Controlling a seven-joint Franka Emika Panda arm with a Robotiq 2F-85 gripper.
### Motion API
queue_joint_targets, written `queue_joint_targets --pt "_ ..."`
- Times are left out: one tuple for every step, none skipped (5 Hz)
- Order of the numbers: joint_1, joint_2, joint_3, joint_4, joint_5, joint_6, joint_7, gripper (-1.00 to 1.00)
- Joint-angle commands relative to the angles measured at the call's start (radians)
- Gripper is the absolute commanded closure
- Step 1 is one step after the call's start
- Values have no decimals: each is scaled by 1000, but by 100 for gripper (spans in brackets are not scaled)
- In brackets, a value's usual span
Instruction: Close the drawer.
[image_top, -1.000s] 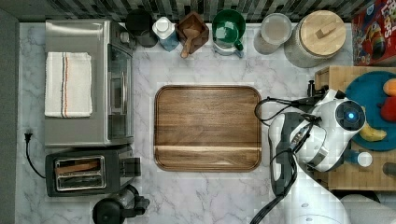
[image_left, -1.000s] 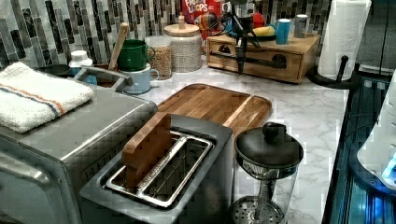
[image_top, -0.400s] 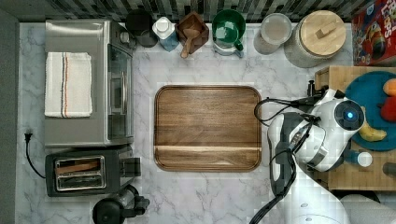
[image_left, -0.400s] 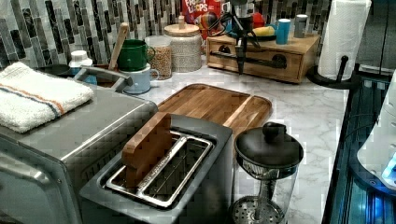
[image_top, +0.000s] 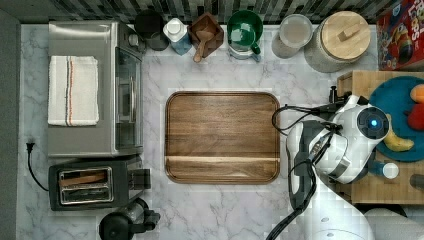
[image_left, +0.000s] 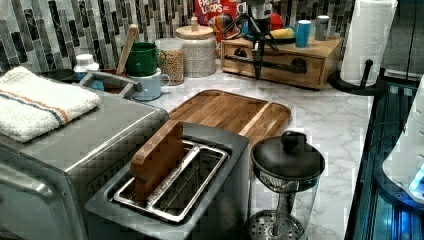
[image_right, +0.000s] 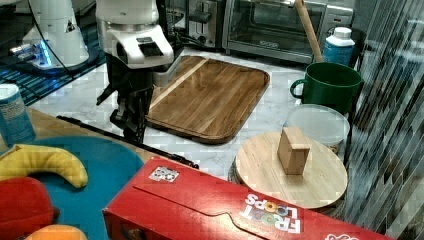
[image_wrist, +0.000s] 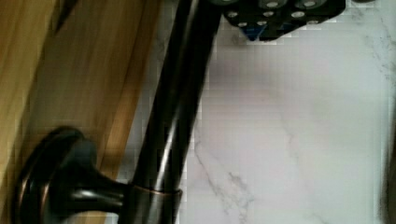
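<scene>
**Item: drawer** (image_left: 272, 62), light wood, long black bar handle (image_left: 265, 64) across its front face.

**Location.** Far end of the bench (image_left: 330, 125) in the left view, set in a low wooden box whose top carries a blue plate (image_top: 400, 107) with a banana (image_right: 42, 162); at the top view's right edge. The wooden tray (image_top: 222, 136) lies on the marble well apart from it, toward the top view's left.

**Orientation.** Front face turned toward the tray and the open bench. Long axis of drawer and handle runs side to side in the left view, top to bottom in the top view. In the wrist view the bar (image_wrist: 175, 107) stands off the wood on a round post (image_wrist: 70, 186).

**Gripper** (image_right: 131, 122). Hangs down right at the handle line in the left and right views. The jaws are clenched.

**Step in hand (judged).** Final seating. In the left view the front looks flush or nearly so with the box; a small remaining gap cannot be ruled out.

**Next move (judged).** A short, straight push square against the front, along the slide and away from the tray, so the drawer does not skew; then a clean retreat without snagging the bar.
</scene>
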Motion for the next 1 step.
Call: queue_joint_targets --pt "-85 -13 -85 129 -17 58 -21 100"
